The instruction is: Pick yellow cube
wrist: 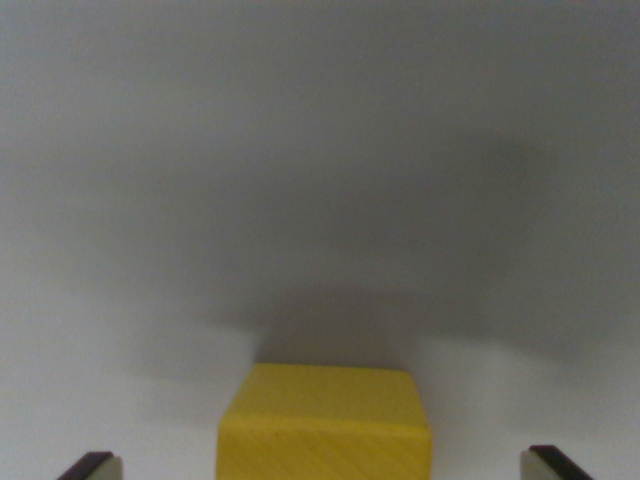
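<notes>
Wrist view, looking down at a plain grey-white surface [320,150]. Focus soft, esp. toward the top.

Cube [326,425]: yellow, sits at bottom centre of frame, betw the two fingers. Top face and front face both visible; front face shows faint diagonal grain. Lower part cut off by frame edge. Appears to rest flat on the surface, square to the camera, not tilted.

Gripper [325,465]: only the fingertips show, one at each bottom corner. Left-side tip [92,466] dark w/ a lighter pad face, right-side tip [553,464] same look. Fingers are spread wide apart, well clear of the cube on both sides; bare surface shows betw each tip and the cube's sides. No contact w/ cube on either side. Gap looks roughly equal left and right, so cube is approx centred betw the tips.

Shadow: broad dark patch on the surface just beyond the cube, away from the fingers, widening and fading toward mid-frame. Darker lobe toward the wrist view's right. Surface nearer the fingers, either side of the cube, is brighter.

Whether the tips are level w/ the cube's top or lower down its sides: can't tell, since frame cuts off there.

Rest of arm out of view.
</notes>
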